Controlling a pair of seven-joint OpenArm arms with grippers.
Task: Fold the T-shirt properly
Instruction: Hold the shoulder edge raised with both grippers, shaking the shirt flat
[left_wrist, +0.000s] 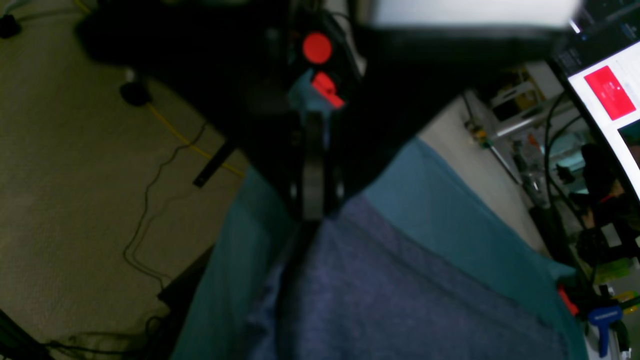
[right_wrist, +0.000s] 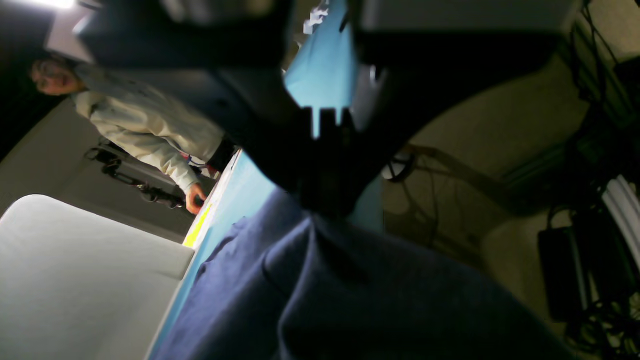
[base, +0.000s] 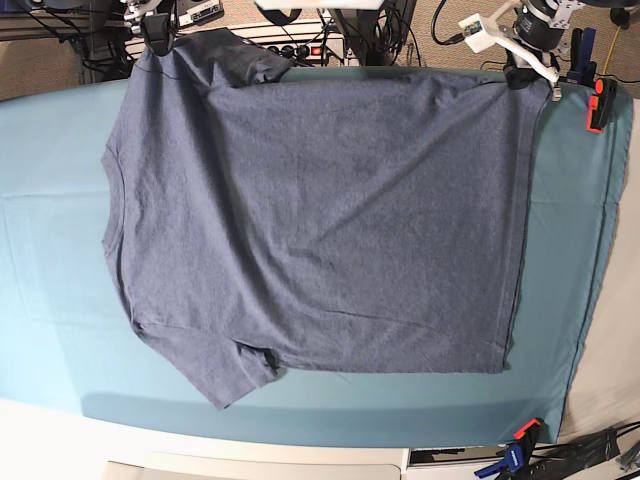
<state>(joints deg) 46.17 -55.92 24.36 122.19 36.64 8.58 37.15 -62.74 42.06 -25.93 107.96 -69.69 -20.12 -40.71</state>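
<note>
Seen from above: slate-blue T-shirt (base: 320, 220) spread out, far edge held up off the table, plain side up, on a teal table cloth (base: 50, 250), covering most of it. Collar toward the picture's left, hem toward the right, so the long axis runs left to right across the table. One sleeve at the far left corner, the other at the near edge, pointing toward the camera.

Both arms at the table's far edge, each at a far corner of the garment. Right gripper (base: 155, 35) at the far sleeve and shoulder, on the picture's left. Left gripper (base: 528, 72) at the far hem corner, on the picture's right. From the left wrist, dark jaws together, with blue fabric (left_wrist: 400, 290) running straight out from their tip (left_wrist: 312, 200); likely pinched on the hem corner. From the right wrist, jaws also together, with the cloth (right_wrist: 325, 290) bunching up into them (right_wrist: 327, 200); likely pinched on the shoulder. Both close views blurred, so the exact grip on the fabric not certain.

Probably the start of the first fold: far long edge held at both ends, nothing folded over yet. Next move likely calls for carrying both raised corners evenly toward the near edge, keeping the held edge taut and parallel to the long axis, to avoid a skewed crease.

A person in a pale jacket (right_wrist: 140, 130) visible beyond the table in the right wrist view. Orange clamp (base: 598, 105) and blue clamp (base: 515, 455) holding the table cloth on the picture's right.
</note>
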